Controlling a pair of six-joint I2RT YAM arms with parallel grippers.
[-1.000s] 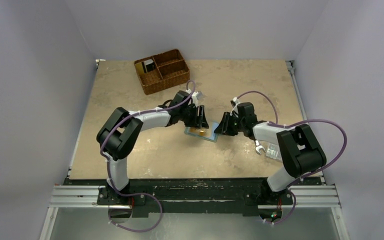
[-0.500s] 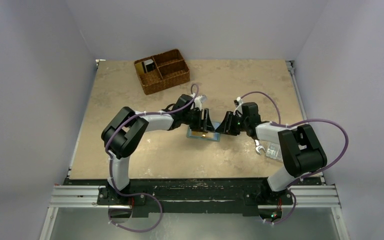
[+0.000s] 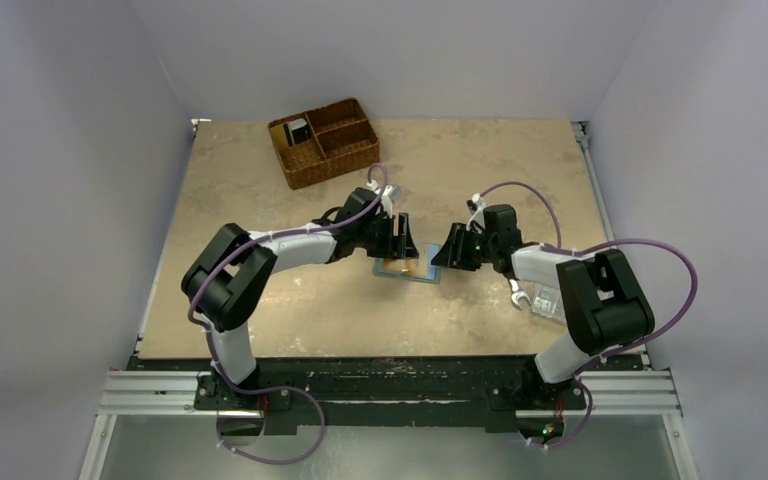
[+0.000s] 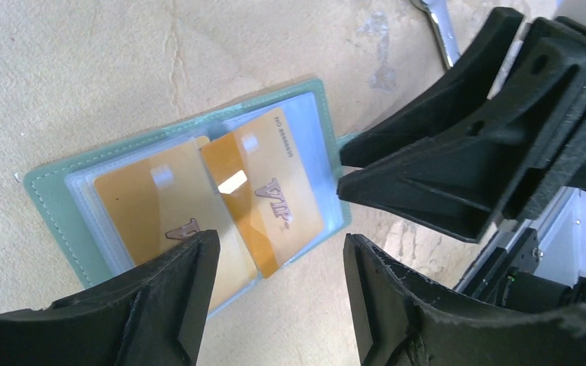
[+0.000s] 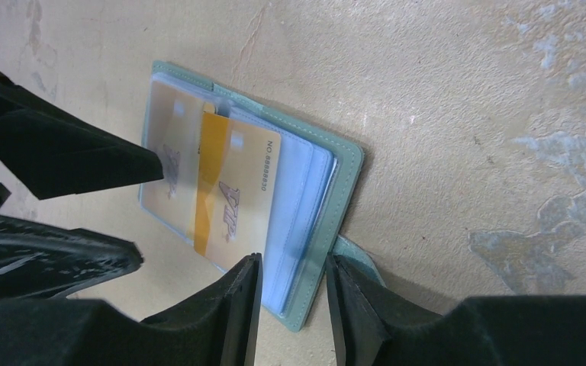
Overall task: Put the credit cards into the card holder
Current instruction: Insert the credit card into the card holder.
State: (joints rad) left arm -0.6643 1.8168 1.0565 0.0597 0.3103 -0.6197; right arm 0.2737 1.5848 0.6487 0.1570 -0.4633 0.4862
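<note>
Card holder [image 4: 53, 198]: open flat on the surface [image 4: 84, 61], between my two hands. Two gold credit cards [image 4: 275, 183] in clear sleeves. One reads "VIP" and "NO", digits too small to trust; the other's print is partly hidden by my left hand [image 4: 278, 244], spread wide. Right hand [image 5: 294, 263]: fingers narrowly parted over the holder's tab edge.

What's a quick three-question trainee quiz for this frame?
1. True or false: the holder lies shut.
2. The wrench lies: A on the holder, B right of it, C left of it.
3. How many gold cards show in its sleeves?
Key: 1 false; 2 B; 3 two.
</note>
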